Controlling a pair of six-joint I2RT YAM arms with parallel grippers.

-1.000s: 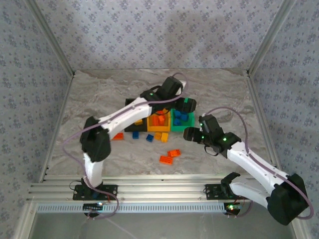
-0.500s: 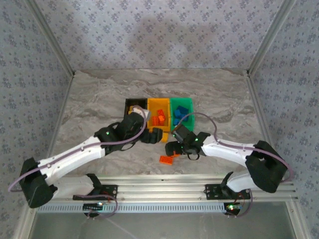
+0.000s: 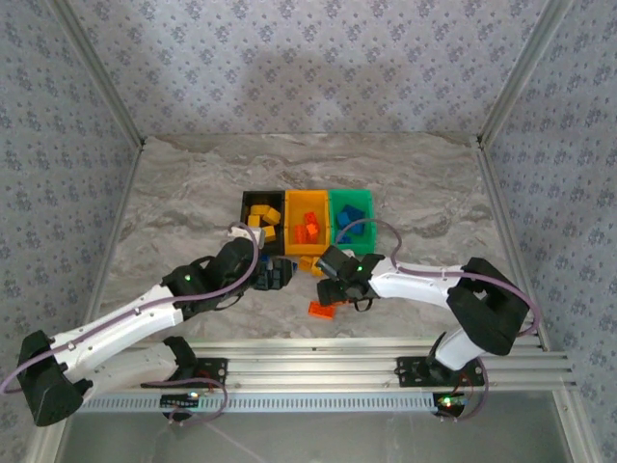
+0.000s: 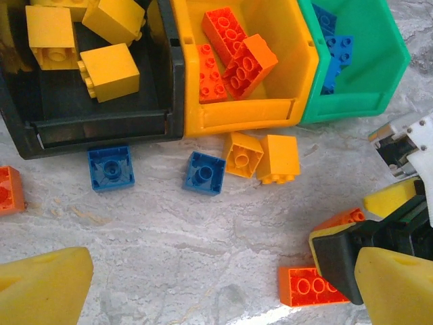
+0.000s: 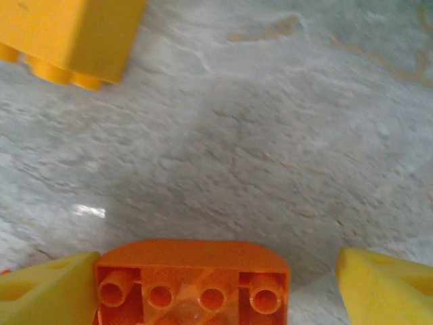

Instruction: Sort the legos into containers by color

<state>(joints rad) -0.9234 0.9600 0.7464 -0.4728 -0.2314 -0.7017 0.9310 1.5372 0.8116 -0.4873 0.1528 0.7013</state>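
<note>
The bins stand in a row: black (image 3: 247, 201) holding yellow legos (image 4: 108, 71), orange-yellow (image 3: 308, 201) holding red-orange legos (image 4: 233, 54), and green (image 3: 359, 200) holding blue legos (image 4: 338, 51). In front of them on the table lie two blue bricks (image 4: 111, 168) (image 4: 204, 172) and two yellow bricks (image 4: 242, 154) (image 4: 279, 159). My left gripper (image 3: 282, 273) (image 4: 220, 291) is open well above the table in front of the bins. My right gripper (image 3: 333, 283) (image 5: 216, 291) is open, low on the table, around an upturned red-orange brick (image 5: 193, 281). Its left pad (image 5: 47, 291) touches the brick; its right pad (image 5: 385, 288) stands apart.
Another red-orange brick (image 4: 308, 286) (image 3: 321, 310) lies just near my right gripper, and one more (image 4: 7, 191) lies at the far left. A yellow brick (image 5: 67, 37) sits just beyond the right gripper. My two grippers are close together in front of the bins.
My left arm has swung back from over the bins to the table in front of them. My right gripper has moved left and come down around a red-orange brick.
</note>
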